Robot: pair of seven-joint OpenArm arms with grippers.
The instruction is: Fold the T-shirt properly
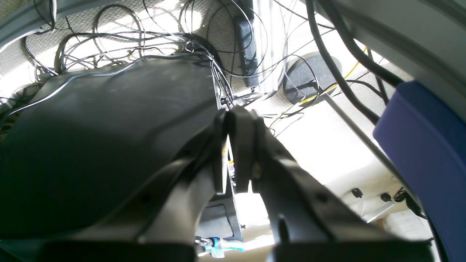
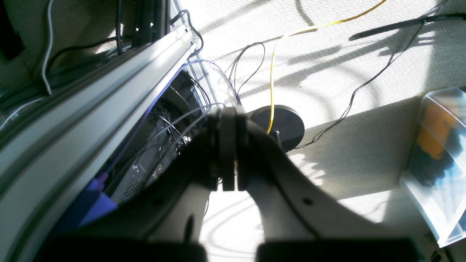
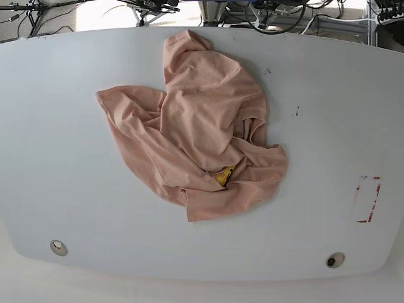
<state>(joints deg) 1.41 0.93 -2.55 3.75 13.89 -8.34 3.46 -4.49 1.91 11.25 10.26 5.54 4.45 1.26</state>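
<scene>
The salmon-pink T-shirt lies crumpled in a heap on the white table, a bit of its yellow emblem peeking from a fold. Neither arm shows in the base view. In the left wrist view my left gripper is shut with nothing between its fingers, pointing at the floor and cables. My right gripper is likewise shut and empty in the right wrist view, hanging over the carpet. The shirt is out of sight in both wrist views.
A red-marked rectangle sits near the table's right edge. Two round grommets lie near the front edge. Cables run behind the table. A clear bin stands on the floor.
</scene>
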